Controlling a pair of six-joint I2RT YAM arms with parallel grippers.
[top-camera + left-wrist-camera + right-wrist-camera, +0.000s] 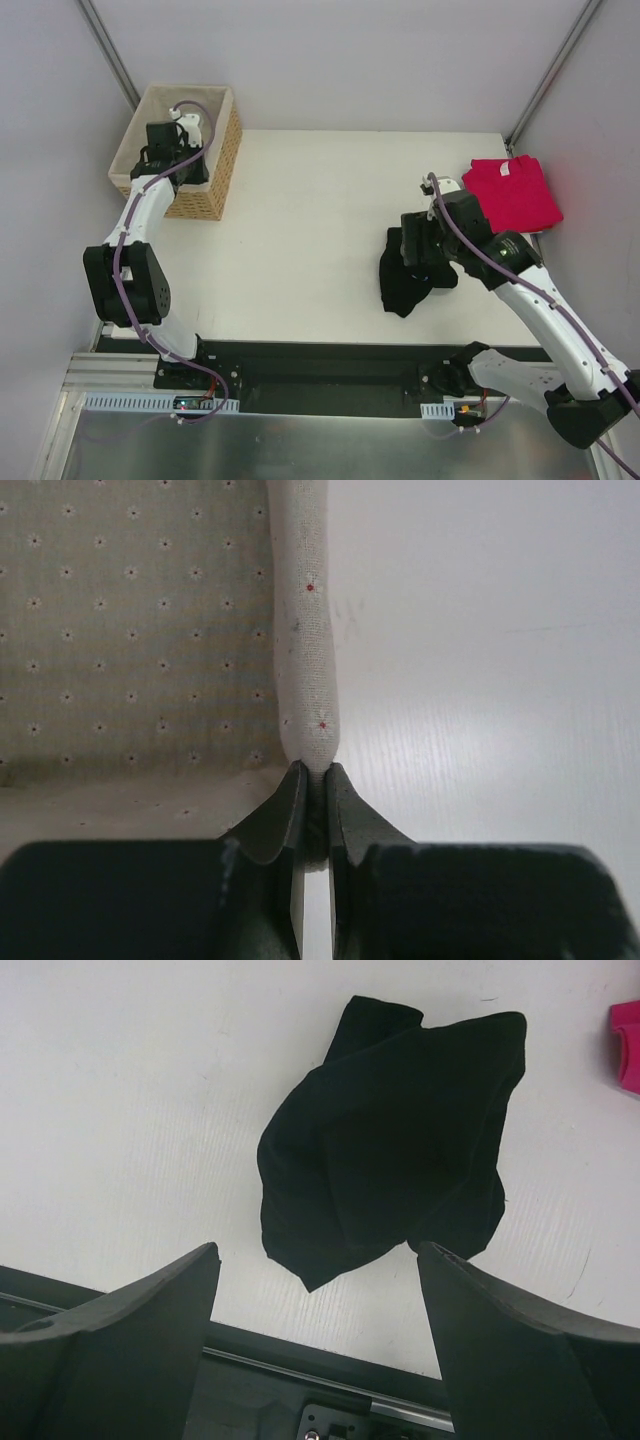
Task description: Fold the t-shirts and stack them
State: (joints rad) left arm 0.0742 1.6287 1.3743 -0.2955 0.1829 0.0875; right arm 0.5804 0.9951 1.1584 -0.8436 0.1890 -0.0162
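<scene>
The black t-shirt (405, 282) lies crumpled on the white table, right of centre near the front edge. My right gripper (425, 250) hangs over it, open, with nothing between its fingers. In the right wrist view the black t-shirt (390, 1150) lies just beyond the right gripper (318, 1250). Folded flat at the far right of the table lies the pinkish-red t-shirt (512, 192), a corner of which (627, 1045) shows in the right wrist view. My left gripper (198, 168) reaches into the wicker basket (225, 150). The left gripper (318, 770) is shut on the basket's cloth-lined rim (305, 630).
The basket stands at the table's far left corner; its dotted lining (130, 630) fills the left of the left wrist view. A black rail (330, 1380) runs along the table's front edge. Grey walls close in left, right and behind.
</scene>
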